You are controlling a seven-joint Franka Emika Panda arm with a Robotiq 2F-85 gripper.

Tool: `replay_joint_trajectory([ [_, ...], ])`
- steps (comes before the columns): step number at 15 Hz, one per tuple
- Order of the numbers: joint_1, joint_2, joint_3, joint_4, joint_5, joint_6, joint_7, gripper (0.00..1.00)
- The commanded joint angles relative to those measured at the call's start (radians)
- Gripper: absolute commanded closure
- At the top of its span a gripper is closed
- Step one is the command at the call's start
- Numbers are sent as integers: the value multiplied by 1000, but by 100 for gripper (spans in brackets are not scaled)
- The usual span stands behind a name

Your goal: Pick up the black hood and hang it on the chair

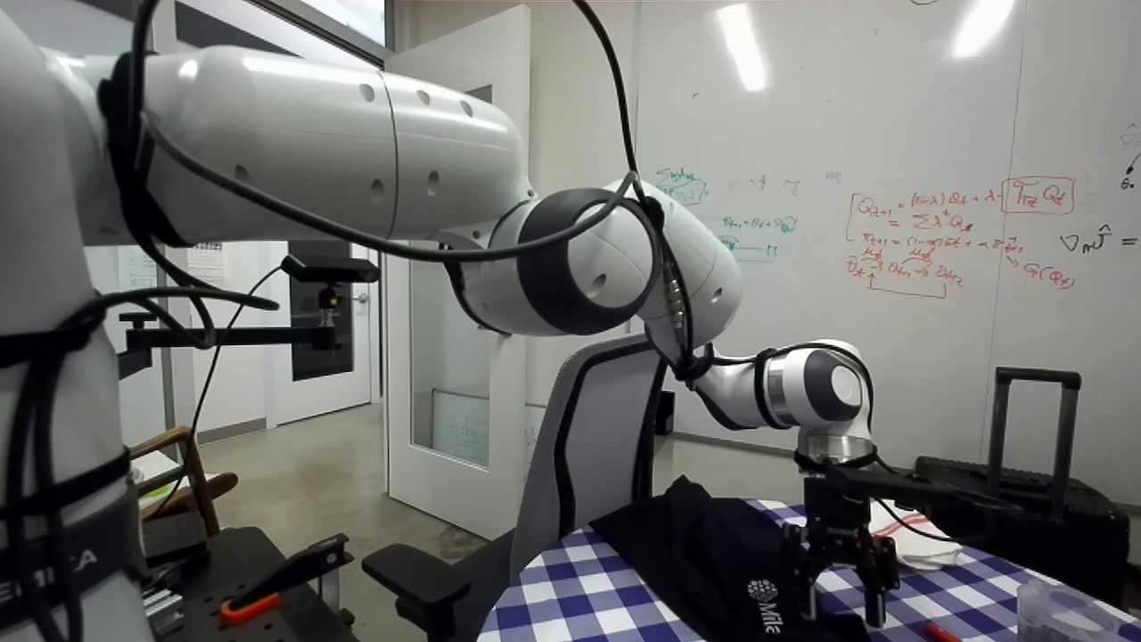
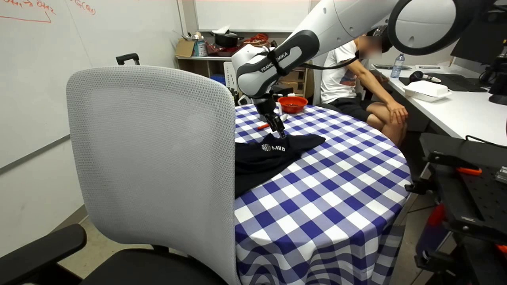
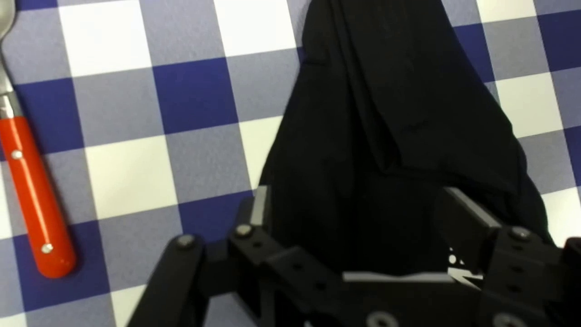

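Note:
The black hood lies crumpled on the checked table; it shows in both exterior views (image 1: 713,557) (image 2: 263,164) and in the wrist view (image 3: 408,113). It bears a white "Mila" print. The grey chair stands against the table's edge, its tall mesh backrest upright in both exterior views (image 1: 611,437) (image 2: 154,150). No cloth hangs on the backrest. My gripper (image 1: 842,615) points down at the hood's end near the print, also in an exterior view (image 2: 281,133). In the wrist view its fingers (image 3: 365,204) are wide apart with black cloth beneath and between them. Whether they touch the cloth is unclear.
A red-handled utensil (image 3: 38,195) lies beside the hood on the table (image 2: 336,190). A red bowl (image 2: 291,109) and a clear container (image 1: 1061,615) stand farther along. A black suitcase (image 1: 1025,544) stands behind the table. A person (image 2: 340,79) sits at a desk beyond it.

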Motion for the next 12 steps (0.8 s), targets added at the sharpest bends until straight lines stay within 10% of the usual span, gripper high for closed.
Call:
replay_joint_trajectory([
  [1, 8, 0, -19, -11, -13, 22, 16, 8],
  [12, -14, -1, 22, 8, 26, 42, -15, 10],
])
